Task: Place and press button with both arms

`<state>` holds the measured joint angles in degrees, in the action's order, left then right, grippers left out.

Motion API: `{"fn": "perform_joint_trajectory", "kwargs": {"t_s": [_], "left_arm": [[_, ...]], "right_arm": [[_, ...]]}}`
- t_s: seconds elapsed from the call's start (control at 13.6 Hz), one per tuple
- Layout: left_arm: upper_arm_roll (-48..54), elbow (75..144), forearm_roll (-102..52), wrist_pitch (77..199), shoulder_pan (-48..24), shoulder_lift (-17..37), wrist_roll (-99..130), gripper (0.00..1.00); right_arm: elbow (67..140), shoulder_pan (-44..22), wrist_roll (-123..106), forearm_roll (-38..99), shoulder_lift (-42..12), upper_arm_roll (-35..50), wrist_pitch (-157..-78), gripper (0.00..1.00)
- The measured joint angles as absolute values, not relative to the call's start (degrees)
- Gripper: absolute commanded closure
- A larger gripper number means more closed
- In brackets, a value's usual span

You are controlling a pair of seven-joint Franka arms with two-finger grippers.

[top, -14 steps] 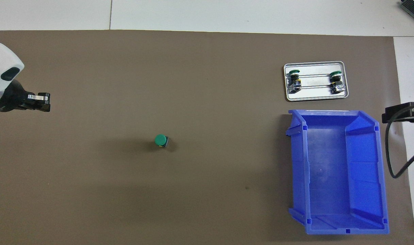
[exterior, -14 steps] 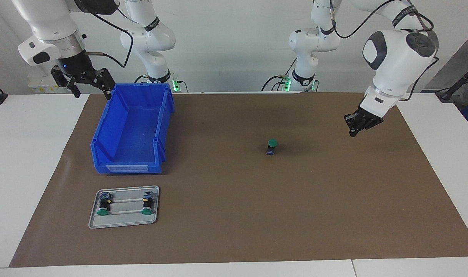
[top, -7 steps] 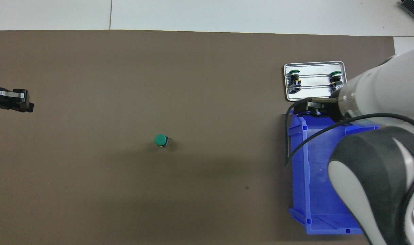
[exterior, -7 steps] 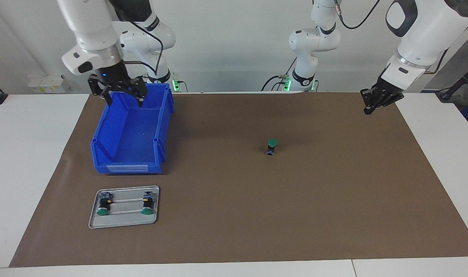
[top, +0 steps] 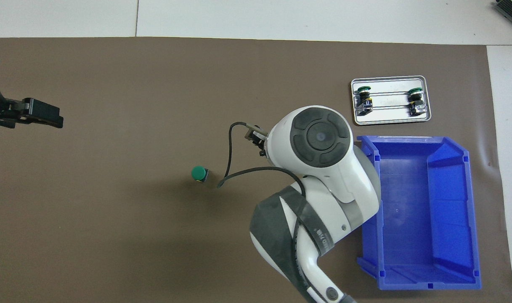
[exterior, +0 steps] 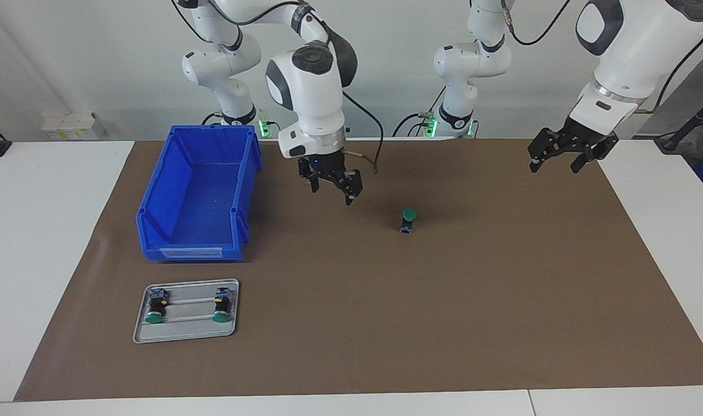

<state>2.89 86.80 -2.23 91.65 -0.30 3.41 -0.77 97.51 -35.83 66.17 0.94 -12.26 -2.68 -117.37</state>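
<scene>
Green-capped button [exterior: 408, 220] upright, mid-mat

Green-capped button [exterior: 408, 215]; blue bin [exterior: 198, 196]; brown mat [exterior: 443, 323]; silver tray [exterior: 186, 329]; white arms, black fingers [exterior: 348, 188].

A green-capped button [top: 199, 173] is seen standing on the brown mat [top: 112, 235], near its middle. The right arm [top: 319, 176] covers the mat between the button and the blue bin [top: 453, 210]; its gripper is hidden under the wrist. A metal tray [top: 389, 120] with two more buttons [top: 364, 89] lies just farther from the robots than the bin. The left gripper [top: 41, 118] is seen at the mat's edge, probably open.
</scene>
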Motion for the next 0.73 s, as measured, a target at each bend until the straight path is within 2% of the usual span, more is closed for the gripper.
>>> {"fn": "perform_joint_trajectory", "kwargs": {"t_s": [0.29,0.73], "left_arm": [[2.5,86.9,-1.9,93.7,-0.2,3.7,-0.8,0.0],[0.2,87.5,-1.1,94.7,-1.8,4.2,-0.7,0.0]], "right_arm": [[97.6,-40.0,74.1,1.0,-14.6,-2.7,-121.5,0.0],[97.2,-49.2,84.1,0.6,-22.1,-2.7,-129.4,0.0]]}}
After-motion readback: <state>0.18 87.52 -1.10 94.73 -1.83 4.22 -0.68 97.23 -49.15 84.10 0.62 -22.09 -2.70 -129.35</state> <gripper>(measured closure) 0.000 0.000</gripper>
